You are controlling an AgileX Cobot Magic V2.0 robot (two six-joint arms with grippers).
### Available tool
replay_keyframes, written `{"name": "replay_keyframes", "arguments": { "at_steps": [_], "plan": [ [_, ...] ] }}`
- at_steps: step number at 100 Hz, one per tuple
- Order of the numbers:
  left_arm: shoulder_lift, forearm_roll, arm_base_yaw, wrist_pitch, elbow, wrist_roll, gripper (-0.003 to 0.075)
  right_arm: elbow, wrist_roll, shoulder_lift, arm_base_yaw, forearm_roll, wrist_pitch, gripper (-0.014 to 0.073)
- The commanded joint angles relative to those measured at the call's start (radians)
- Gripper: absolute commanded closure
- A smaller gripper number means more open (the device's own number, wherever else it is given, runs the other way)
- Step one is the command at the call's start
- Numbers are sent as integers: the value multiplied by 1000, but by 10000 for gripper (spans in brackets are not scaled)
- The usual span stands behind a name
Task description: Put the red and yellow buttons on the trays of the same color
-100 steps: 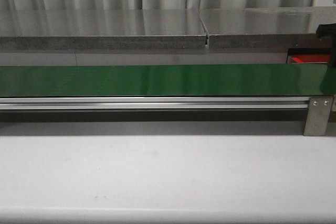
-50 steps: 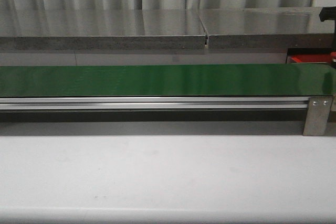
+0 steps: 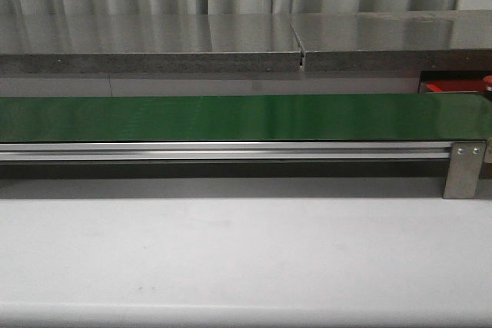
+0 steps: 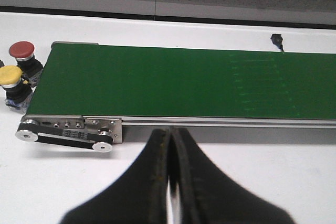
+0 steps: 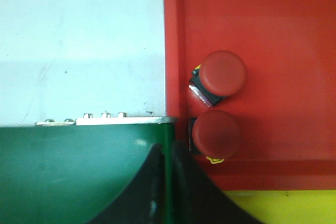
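In the left wrist view a red button (image 4: 22, 50) and a yellow button (image 4: 10, 75) stand side by side on the white table, just off one end of the green belt (image 4: 184, 80). My left gripper (image 4: 170, 131) hovers shut and empty over the table on the near side of the belt. In the right wrist view two red buttons (image 5: 223, 73) (image 5: 216, 134) sit in the red tray (image 5: 283, 35), near its edge. The yellow tray (image 5: 286, 207) borders it. My right gripper (image 5: 169, 148) is shut and empty above the belt's end, beside the red tray.
The green conveyor belt (image 3: 231, 117) runs across the front view with an aluminium rail (image 3: 231, 150) and an end bracket (image 3: 464, 168). Grey slabs (image 3: 154, 44) lie behind it. A corner of the red tray (image 3: 442, 86) shows at far right.
At the right edge of the front view, the black part of my right arm has risen, from level with the slabs to the upper corner. Nothing on the belt has changed.
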Motion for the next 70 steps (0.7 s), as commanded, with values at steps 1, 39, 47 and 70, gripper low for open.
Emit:
{"name": "replay_keyframes", "arguments": {
  "at_steps": [1, 39, 47, 70],
  "plan": [
    [0, -8, -8, -66, -27, -10, 741, 17, -1, -108, 13, -19, -39, 698],
    [0, -8, -8, -66, -27, -10, 741, 289, -2, -379, 36, -28, -100, 711],
    [0, -8, -8, -66, -27, -10, 741, 349, -2, -442, 36, -38, -117, 711],
    [0, -8, -8, -66, -27, -10, 741, 494, -2, -614, 36, -42, -139, 711]
  ]
}}
